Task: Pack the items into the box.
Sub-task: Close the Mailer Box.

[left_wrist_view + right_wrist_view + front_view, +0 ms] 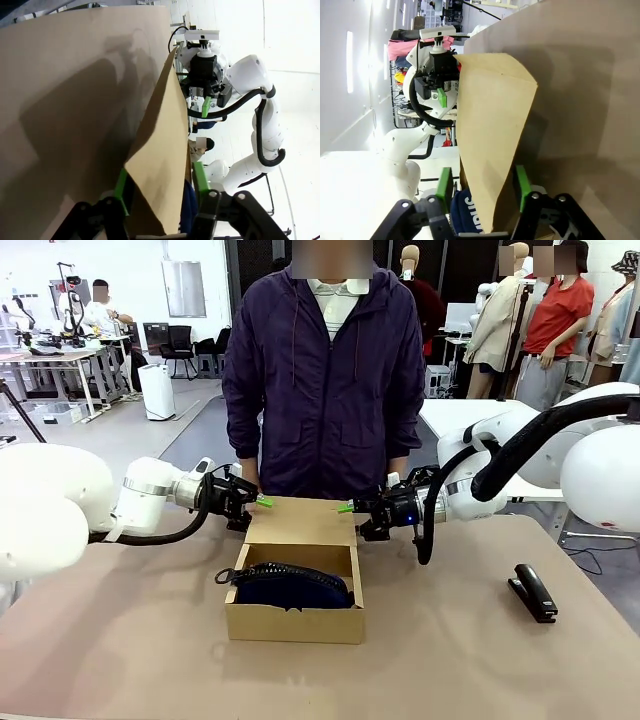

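From the front, the box sits open in the middle of the table, its flap lid folded back towards the person standing at the far side. The navy pouch lies inside the box, filling most of its floor, with its black zip along the top. The left gripper is at the flap's far left corner and the right gripper at its far right corner, both level with the flap's edge. A black stapler lies well apart on the right side of the table. In the left wrist view, the flap's corner runs up between the two green pads, one on each side of the card, and the other arm's gripper shows at the flap's far end. In the right wrist view, the flap likewise stands between that gripper's green pads, with a bit of navy fabric low beside it. Both pairs of fingers straddle the card, but neither pair pinches it yet.
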Action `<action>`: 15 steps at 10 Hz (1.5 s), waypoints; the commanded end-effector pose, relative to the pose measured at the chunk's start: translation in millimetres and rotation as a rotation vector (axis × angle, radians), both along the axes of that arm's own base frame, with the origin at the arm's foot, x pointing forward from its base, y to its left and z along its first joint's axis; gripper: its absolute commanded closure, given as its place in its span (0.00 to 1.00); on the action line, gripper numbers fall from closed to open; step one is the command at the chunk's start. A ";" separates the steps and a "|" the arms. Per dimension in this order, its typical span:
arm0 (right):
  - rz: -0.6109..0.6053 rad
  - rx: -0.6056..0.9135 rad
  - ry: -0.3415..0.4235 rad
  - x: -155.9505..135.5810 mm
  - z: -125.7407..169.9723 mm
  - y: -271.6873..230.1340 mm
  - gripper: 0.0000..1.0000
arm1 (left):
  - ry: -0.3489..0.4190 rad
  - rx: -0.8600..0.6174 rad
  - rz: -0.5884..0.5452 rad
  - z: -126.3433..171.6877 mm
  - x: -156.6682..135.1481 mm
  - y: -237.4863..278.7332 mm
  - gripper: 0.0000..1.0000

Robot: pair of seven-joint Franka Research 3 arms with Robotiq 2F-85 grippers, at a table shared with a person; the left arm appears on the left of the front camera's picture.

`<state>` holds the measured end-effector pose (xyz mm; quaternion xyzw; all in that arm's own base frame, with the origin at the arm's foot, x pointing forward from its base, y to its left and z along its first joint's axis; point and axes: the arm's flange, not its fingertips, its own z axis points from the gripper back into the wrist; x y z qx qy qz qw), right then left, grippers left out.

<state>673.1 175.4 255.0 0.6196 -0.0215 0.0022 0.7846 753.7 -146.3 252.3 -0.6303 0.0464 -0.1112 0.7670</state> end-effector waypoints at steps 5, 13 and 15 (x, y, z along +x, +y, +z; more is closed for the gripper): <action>0.023 0.006 -0.166 -7.4 30.1 5.9 0.38 | -0.117 0.001 -0.017 43.8 -6.4 -0.5 0.39; 0.031 -0.044 -0.291 -11.5 63.5 9.5 0.38 | -0.266 0.019 -0.094 72.5 -6.9 -6.5 0.39; 0.031 -0.044 -0.291 -11.5 63.5 9.5 0.38 | -0.266 0.019 -0.094 72.5 -6.9 -6.5 0.39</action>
